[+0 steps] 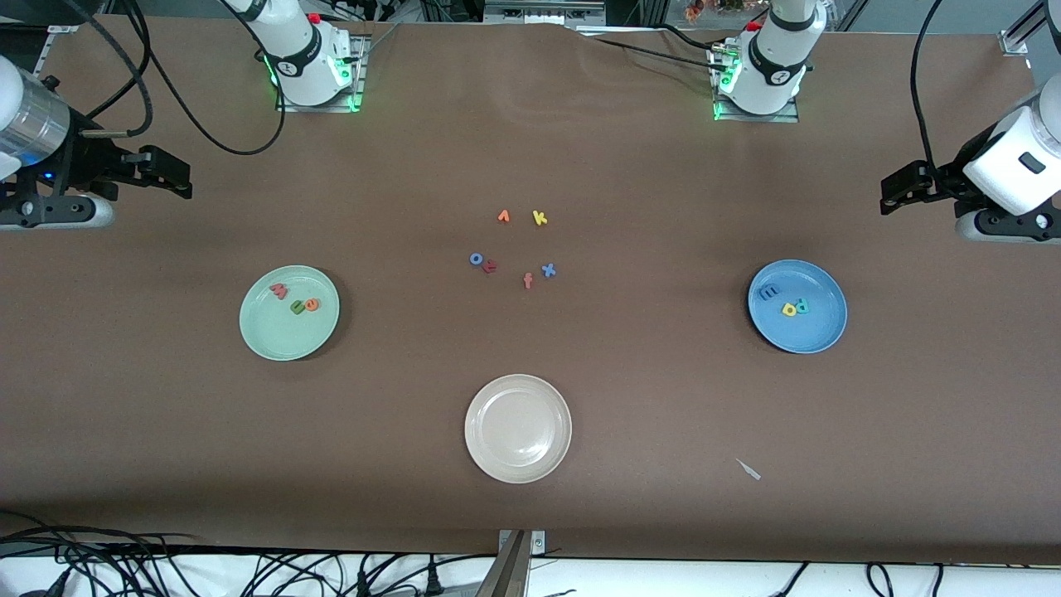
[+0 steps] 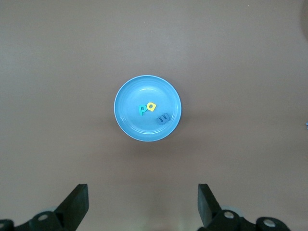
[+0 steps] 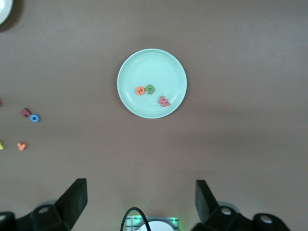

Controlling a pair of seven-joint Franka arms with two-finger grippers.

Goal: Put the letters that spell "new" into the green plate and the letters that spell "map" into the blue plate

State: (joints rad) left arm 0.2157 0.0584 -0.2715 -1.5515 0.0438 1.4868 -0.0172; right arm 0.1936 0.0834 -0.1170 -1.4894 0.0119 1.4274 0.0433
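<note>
Brown matte tabletop (image 1: 530,497) spreads wide under both arms. At the right arm's end, the right pincer (image 1: 170,176) hangs raised over bare cloth, fingers spread wide and empty. Beside it sits the green plate (image 1: 265,340), pale mint with a ridged rim, already carrying the salmon "w" (image 1: 278,290), the green "n" (image 1: 297,308) and the orange "e" (image 1: 311,304), the last two touching.

Mid-table lie the spare letters: blue "o" (image 1: 476,259), a reddish letter (image 1: 490,266) touching it, orange "v" (image 1: 503,216), salmon "f" (image 1: 528,281), yellow "k" (image 1: 540,218), blue "x" (image 1: 548,269). Nearer the front camera rests the beige plate (image 1: 481,431), smooth and empty.

Toward the left arm's end, the blue plate (image 1: 821,332) holds the blue "m" (image 1: 768,292), yellow "a" (image 1: 789,309) and teal "p" (image 1: 802,306). The left pincer (image 1: 899,186) hovers parked, fingers wide, holding nothing.

Both words look sorted, so I judge the job finished. The risk now is needless motion: these foam bits are tiny and light, and a sweeping arm or nudged plate could scatter them or drag a spare in.
</note>
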